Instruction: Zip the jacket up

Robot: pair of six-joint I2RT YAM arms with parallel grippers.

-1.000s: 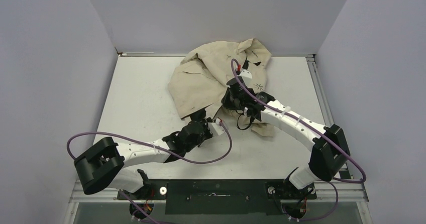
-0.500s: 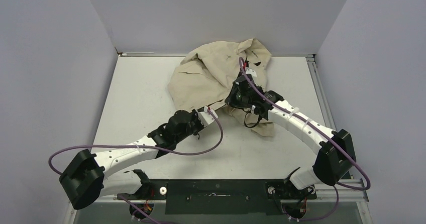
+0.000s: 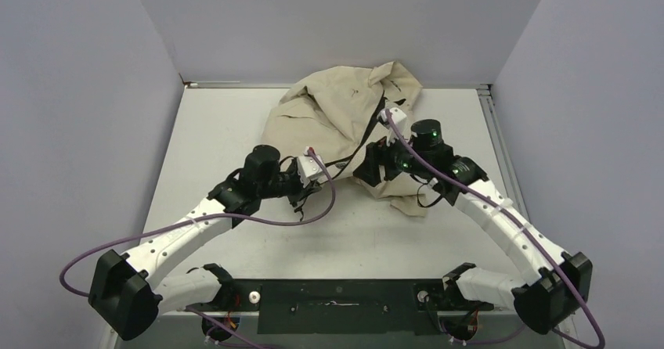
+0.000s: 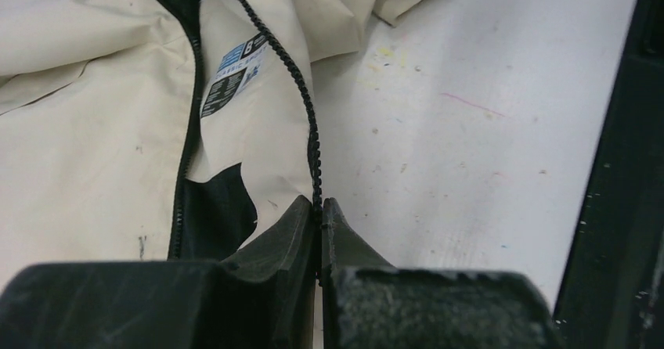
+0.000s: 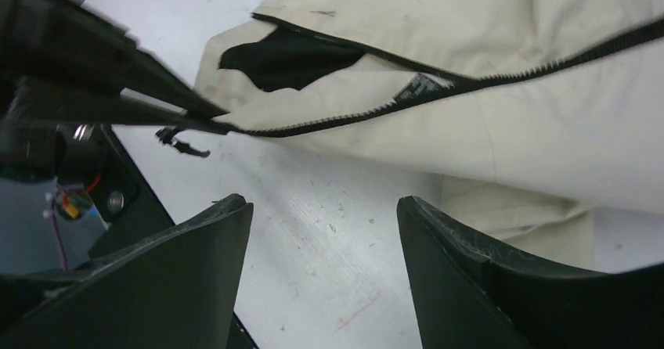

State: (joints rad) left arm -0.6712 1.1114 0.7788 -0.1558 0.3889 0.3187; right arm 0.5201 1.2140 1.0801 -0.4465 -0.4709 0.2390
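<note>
The beige jacket point(image 3: 337, 114) lies crumpled at the back centre of the table, and its black zipper line point(image 3: 368, 130) runs down across it. My left gripper point(image 4: 319, 205) is shut on the lower end of one zipper edge point(image 4: 301, 91), which stretches taut away from the fingertips. The blue-white label point(image 4: 235, 71) and the black lining point(image 4: 215, 212) show beside it. My right gripper point(image 5: 325, 200) is open over the front edge of the jacket point(image 5: 509, 130), with nothing between its fingers. In the right wrist view the left fingers point(image 5: 156, 98) pinch the end of the zipper edge point(image 5: 329, 122).
The white table point(image 3: 219, 130) is enclosed by grey walls on three sides. A black base plate point(image 3: 337, 294) runs along the near edge between the arm mounts. Purple cables point(image 3: 313, 208) loop beside both arms. A fold of the jacket point(image 3: 411, 200) lies under the right arm.
My left gripper shut on the zipper edge and drew it up and left, pulling it taut. My right gripper opened, let go of the jacket and drew back to the right.
</note>
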